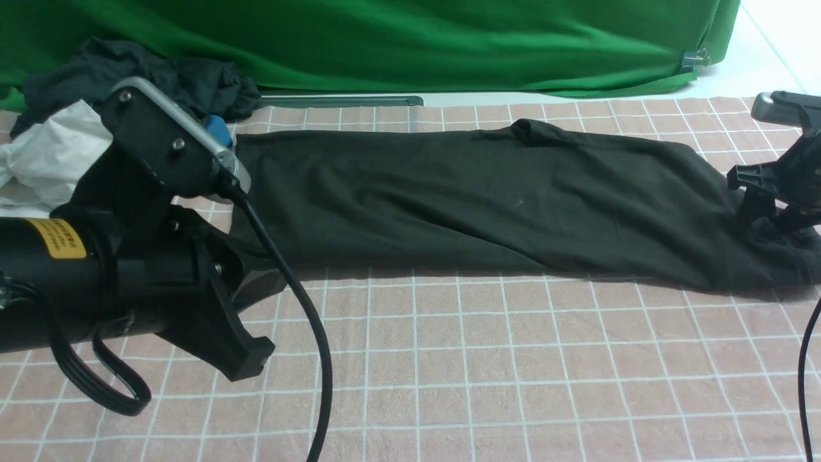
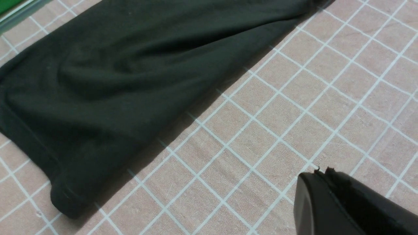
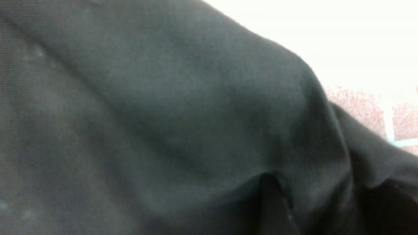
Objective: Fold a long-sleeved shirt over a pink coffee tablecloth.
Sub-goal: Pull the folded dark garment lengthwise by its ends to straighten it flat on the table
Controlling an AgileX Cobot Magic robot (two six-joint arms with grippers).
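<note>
Puts right gripper (image 1: pixel 778 224) on the right end of the long-sleeved shirt (image 1: pixel 487 205), likely to fold it; cannot tell if pinching. Rests left gripper (image 2: pixel 323 178) shut, empty, beside the shirt.

Single label in sight: yellow sticker (image 1: pixel 56 239) on the black left arm (image 1: pixel 38 308), at nine o'clock in the front view. Small dark print on it, too blurred to read. No legible words, brands or numbers elsewhere.
</note>
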